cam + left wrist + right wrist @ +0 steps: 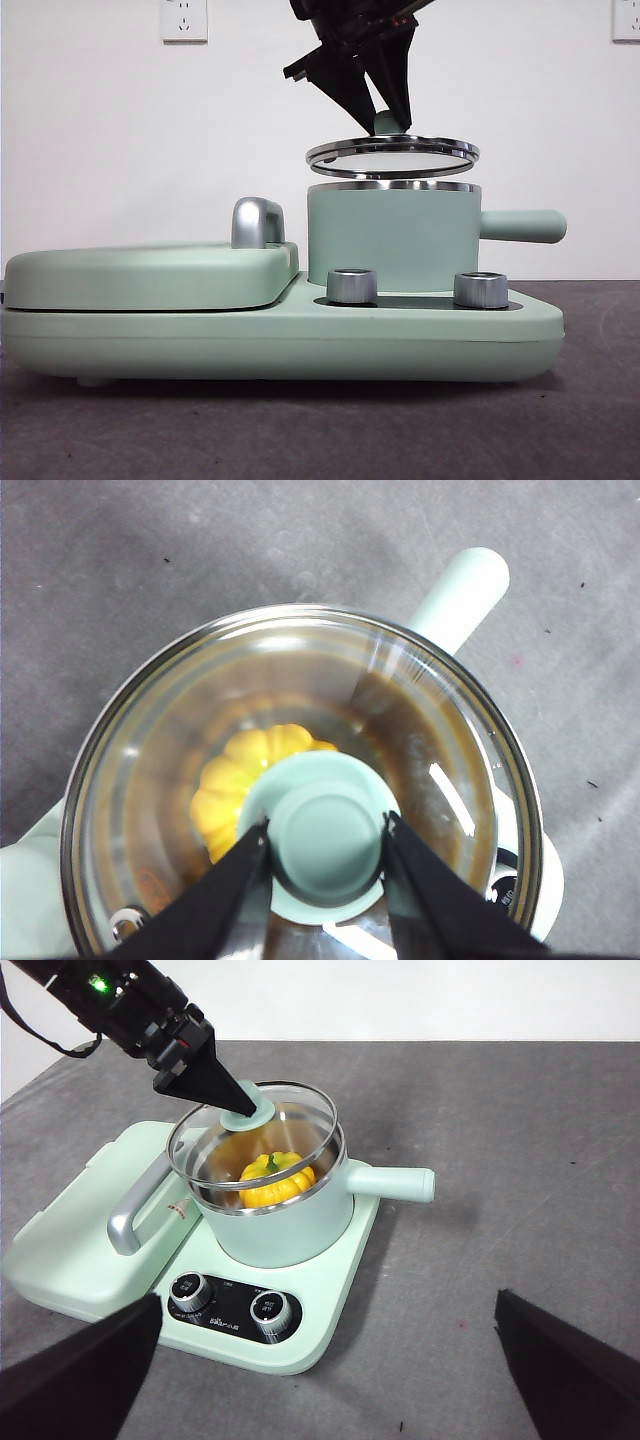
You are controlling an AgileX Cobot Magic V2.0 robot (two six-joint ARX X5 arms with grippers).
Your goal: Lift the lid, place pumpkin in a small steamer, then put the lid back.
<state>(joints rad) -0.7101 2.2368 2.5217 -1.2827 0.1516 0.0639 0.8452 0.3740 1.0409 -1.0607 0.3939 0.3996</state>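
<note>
The lid (392,156) hangs level a little above the small steamer (390,240), with my left gripper (385,118) shut on its mint-green knob (326,838). Through the glass of the lid (300,730) I see the yellow pumpkin (235,780) lying inside the pot. The right wrist view shows the same: the lid (255,1135) held just over the small steamer (280,1225), the pumpkin (275,1182) with its green stem inside. My right gripper (320,1380) stands open, well back from the appliance, with nothing between its jaws.
The steamer sits on a long mint-green base (280,335) with two silver knobs (352,286) in front. A flat griddle cover (150,275) with a steel handle (255,222) fills its left half. The steamer's side handle (522,226) points right.
</note>
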